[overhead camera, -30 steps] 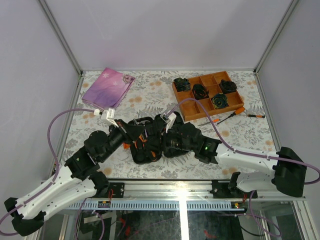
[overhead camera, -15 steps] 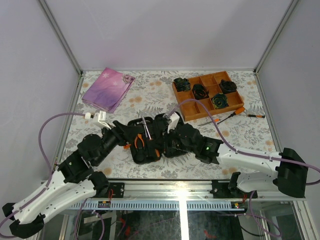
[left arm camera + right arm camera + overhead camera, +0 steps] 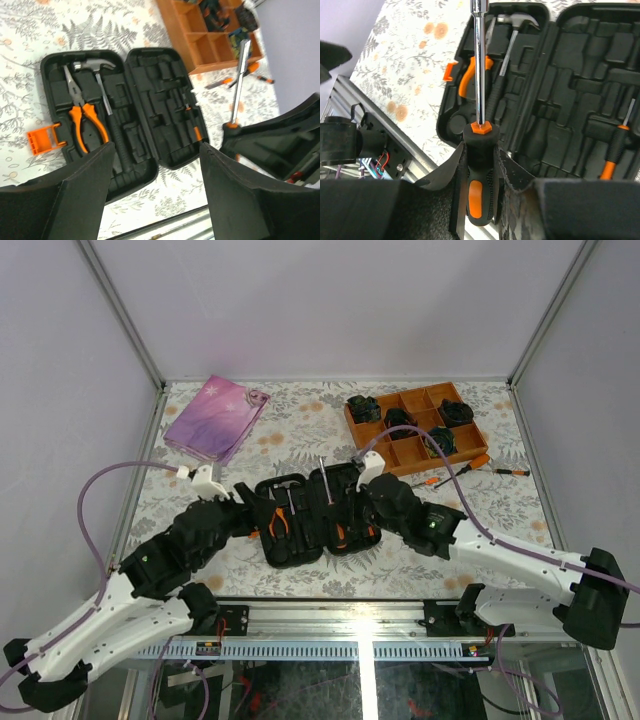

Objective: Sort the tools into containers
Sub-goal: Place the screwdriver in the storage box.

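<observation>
While the right gripper (image 3: 480, 165) clamped the screwdriver (image 3: 479, 75) by its handle, shaft pointing straight ahead over the open tool case (image 3: 580, 95) (free slots just beyond), the left gripper (image 3: 156, 170) hung spread and empty.

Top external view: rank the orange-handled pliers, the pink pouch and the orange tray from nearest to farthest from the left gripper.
1. orange-handled pliers, lying in the open case, just right of the left gripper.
2. pink pouch, at the back left.
3. orange tray, at the back right.
</observation>
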### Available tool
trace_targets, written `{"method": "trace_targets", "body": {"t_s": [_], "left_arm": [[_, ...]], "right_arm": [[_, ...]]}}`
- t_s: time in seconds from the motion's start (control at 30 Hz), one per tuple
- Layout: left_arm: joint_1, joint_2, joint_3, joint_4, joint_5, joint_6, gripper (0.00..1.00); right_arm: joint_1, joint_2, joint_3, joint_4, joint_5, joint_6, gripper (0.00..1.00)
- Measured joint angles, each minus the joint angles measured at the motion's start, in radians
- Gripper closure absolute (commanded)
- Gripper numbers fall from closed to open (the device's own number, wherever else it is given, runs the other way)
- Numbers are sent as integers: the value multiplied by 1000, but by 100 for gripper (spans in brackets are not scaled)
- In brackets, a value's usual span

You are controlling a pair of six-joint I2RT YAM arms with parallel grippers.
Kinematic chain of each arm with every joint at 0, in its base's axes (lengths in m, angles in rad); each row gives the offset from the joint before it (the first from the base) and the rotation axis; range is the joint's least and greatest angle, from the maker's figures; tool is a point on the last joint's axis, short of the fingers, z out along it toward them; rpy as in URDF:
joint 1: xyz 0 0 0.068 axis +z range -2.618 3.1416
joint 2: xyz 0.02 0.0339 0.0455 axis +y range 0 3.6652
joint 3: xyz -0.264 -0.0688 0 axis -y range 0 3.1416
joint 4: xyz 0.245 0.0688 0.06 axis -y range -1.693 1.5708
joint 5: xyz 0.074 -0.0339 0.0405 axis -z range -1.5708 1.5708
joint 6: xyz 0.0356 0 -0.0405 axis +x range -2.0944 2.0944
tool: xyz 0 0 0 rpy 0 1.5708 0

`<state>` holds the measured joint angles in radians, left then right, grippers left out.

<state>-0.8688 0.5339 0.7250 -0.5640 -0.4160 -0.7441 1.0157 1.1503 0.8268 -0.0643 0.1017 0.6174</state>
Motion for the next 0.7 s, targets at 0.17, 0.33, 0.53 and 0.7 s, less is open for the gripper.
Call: {"method": "trace_targets", "body": {"t_s": [0.17,0.33,0.53,0.7], "left_arm": [[43,67,0,-32,21,1,34],[234,103,-7,-30,142,24,35],[468,169,-60,-23,312,46,33],[534,222,-77,-20,374,41,31]], "right_arm": [[-94,-1,-6,-24,-71,19,100],[-121,0,-9,-43,-135,19,100],[-122,8,-10,-55,-175,17,100],[-124,9,-24,-57,-177,18,100]]}}
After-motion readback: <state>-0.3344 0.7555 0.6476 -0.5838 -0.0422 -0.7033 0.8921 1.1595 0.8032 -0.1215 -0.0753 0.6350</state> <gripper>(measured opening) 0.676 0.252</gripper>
